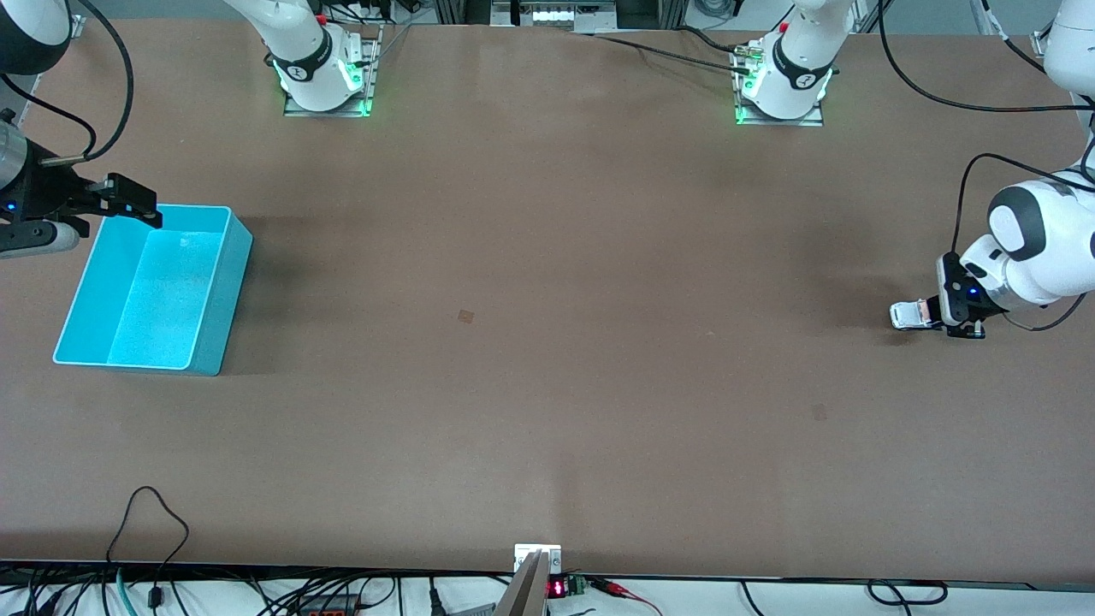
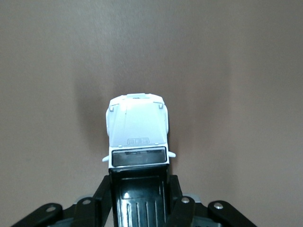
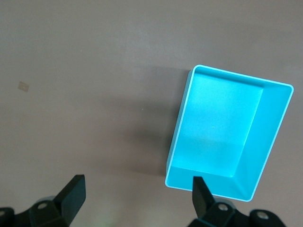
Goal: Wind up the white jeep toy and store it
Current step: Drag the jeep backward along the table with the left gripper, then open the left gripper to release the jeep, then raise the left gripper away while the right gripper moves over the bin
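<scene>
Left gripper (image 1: 928, 315) clamped on the white jeep toy (image 1: 908, 314), fingers (image 2: 176, 204) pinching its black rear section, white hood sticking out past the tips; low over the table (image 1: 547, 342) near the edge at the left arm's end. Right gripper (image 1: 128, 201) spread wide, holding nothing, hanging over the corner of the cyan bin (image 1: 214, 299) by the right arm's end.

A cyan bin (image 1: 154, 291) is set on the table (image 1: 547, 385) near the right arm's end. Cables (image 1: 145, 547) are seen at the table's front edge.
</scene>
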`<control>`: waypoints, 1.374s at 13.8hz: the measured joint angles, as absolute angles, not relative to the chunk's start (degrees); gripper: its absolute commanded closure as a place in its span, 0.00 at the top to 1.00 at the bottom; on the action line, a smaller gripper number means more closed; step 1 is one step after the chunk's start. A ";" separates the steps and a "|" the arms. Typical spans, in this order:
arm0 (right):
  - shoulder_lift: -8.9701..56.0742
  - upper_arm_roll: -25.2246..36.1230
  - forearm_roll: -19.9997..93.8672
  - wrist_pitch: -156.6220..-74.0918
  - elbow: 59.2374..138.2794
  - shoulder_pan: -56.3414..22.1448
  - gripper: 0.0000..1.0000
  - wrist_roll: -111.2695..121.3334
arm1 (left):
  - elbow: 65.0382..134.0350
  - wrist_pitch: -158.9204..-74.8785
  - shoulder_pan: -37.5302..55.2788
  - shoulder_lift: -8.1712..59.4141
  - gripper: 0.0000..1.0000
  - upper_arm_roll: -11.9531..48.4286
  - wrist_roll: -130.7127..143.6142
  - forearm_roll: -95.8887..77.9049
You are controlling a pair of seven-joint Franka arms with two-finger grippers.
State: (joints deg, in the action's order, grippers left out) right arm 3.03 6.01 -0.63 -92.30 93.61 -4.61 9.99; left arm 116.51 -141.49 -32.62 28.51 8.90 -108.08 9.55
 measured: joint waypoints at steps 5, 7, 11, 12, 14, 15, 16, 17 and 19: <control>3.03 6.01 -0.61 -92.28 93.61 -4.61 1.00 9.99 | 115.90 -142.01 -33.22 31.25 1.00 10.57 -108.60 10.25; 3.03 6.01 -0.61 -92.28 93.61 -4.61 1.00 9.99 | 114.51 -138.06 -33.29 29.73 1.00 13.83 -108.59 10.26; 3.03 6.01 -0.61 -92.28 93.61 -4.61 1.00 9.99 | 113.59 -130.16 -33.13 22.56 1.00 18.55 -108.56 10.27; 3.03 6.01 -0.61 -92.28 93.61 -4.61 1.00 9.99 | 113.68 -128.89 -33.09 21.19 1.00 19.13 -108.56 10.27; 3.04 6.01 -0.60 -92.28 93.61 -4.61 1.00 9.99 | 114.01 -127.98 -33.00 19.32 1.00 21.02 -108.59 10.28; 3.03 6.01 -0.60 -92.28 93.61 -4.61 1.00 9.99 | 114.10 -127.98 -32.92 19.19 1.00 21.82 -108.60 10.28; 3.03 6.01 -0.60 -92.28 93.61 -4.61 1.00 9.99 | 114.17 -127.98 -32.79 19.19 1.00 22.82 -108.60 10.28; 3.04 6.01 -0.60 -92.27 93.61 -4.61 1.00 9.99 | 114.27 -127.99 -32.52 19.18 1.00 23.81 -108.55 10.28; 3.04 6.01 -0.60 -92.27 93.61 -4.61 1.00 9.99 | 114.38 -128.08 -31.28 19.18 1.00 24.99 -108.42 10.28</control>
